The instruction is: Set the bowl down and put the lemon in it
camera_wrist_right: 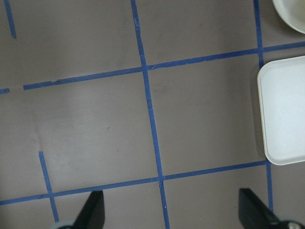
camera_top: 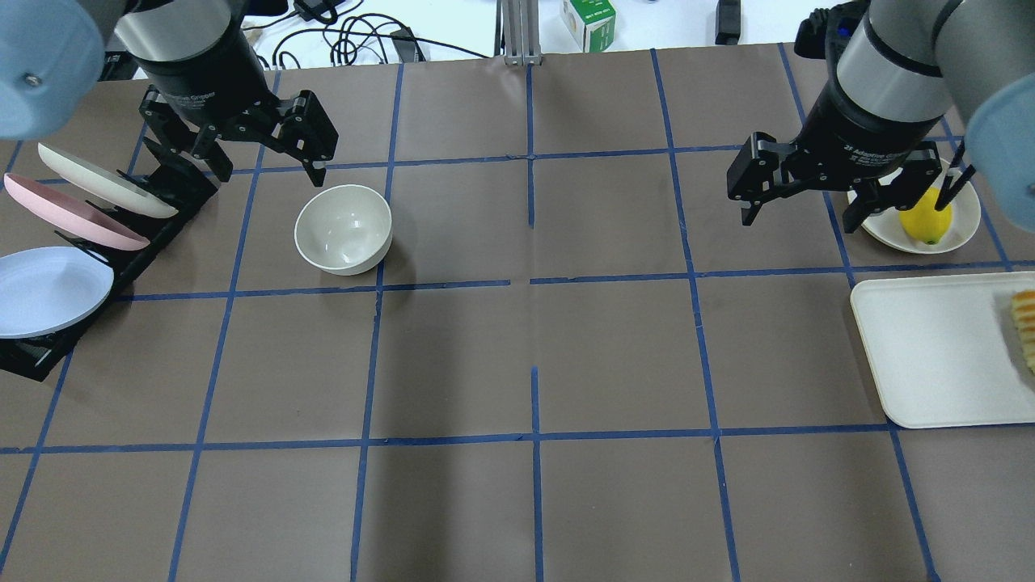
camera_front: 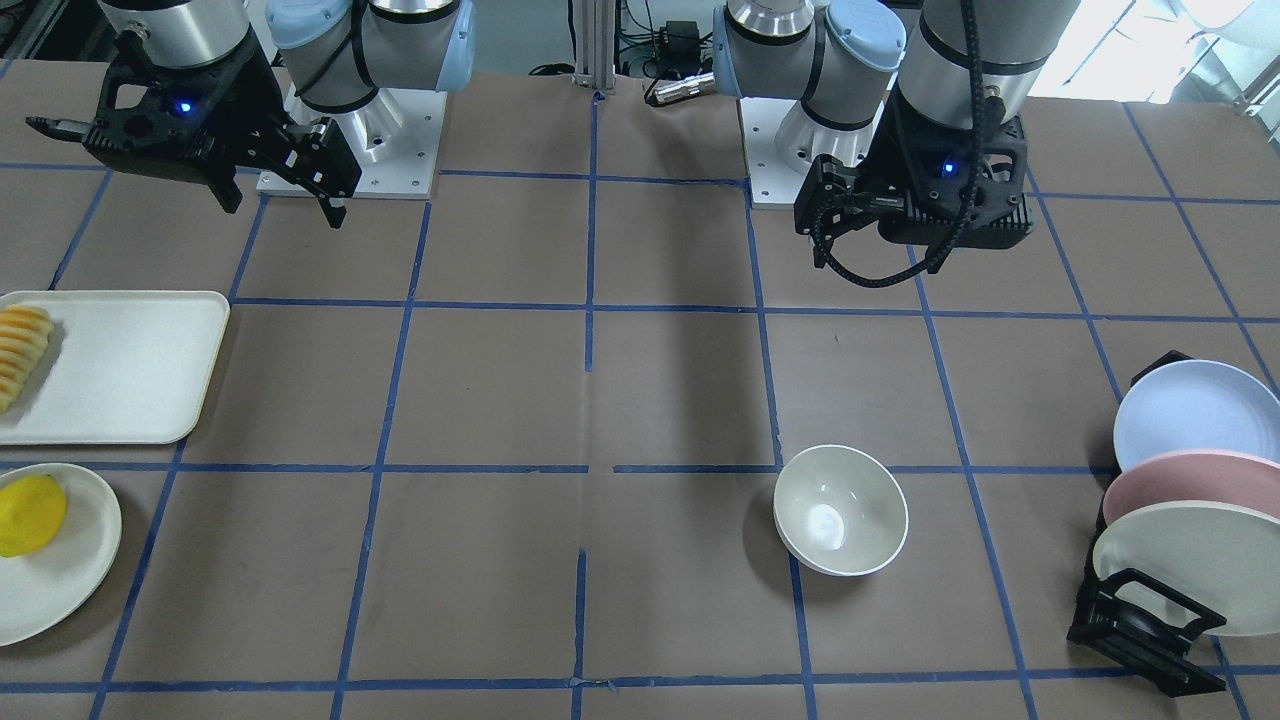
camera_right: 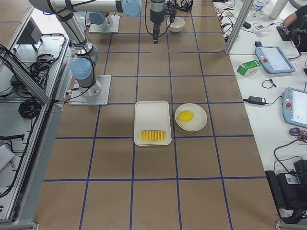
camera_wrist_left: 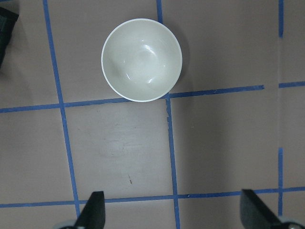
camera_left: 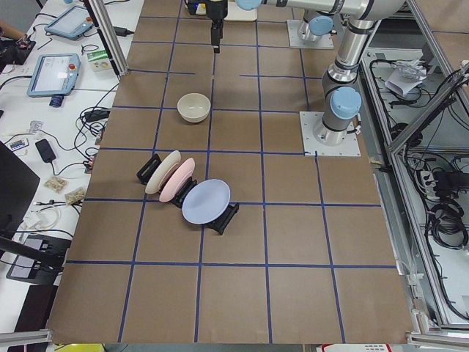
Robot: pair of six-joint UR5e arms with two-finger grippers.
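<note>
The left gripper point(camera_wrist_left: 172, 213) hangs wide open and empty near the upright bowl point(camera_wrist_left: 141, 59). The right gripper point(camera_wrist_right: 171, 213) is open and empty too. The lemon point(camera_top: 924, 218) lies on a small plate point(camera_top: 965, 224), far from the bowl.

In the overhead view the right pincer point(camera_top: 799, 222) hides part of the round plate point(camera_top: 966, 222); the edge cuts off the sliced food point(camera_top: 1025, 327).

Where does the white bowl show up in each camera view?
Front-facing: bowl lower right of centre.
Overhead: bowl upper left.
Exterior left: bowl upper middle.
Exterior right: bowl at the top edge, near centre.
Left wrist: bowl top centre.
Right wrist: not in it.
Shared landmark: the plate rack nearby.
</note>
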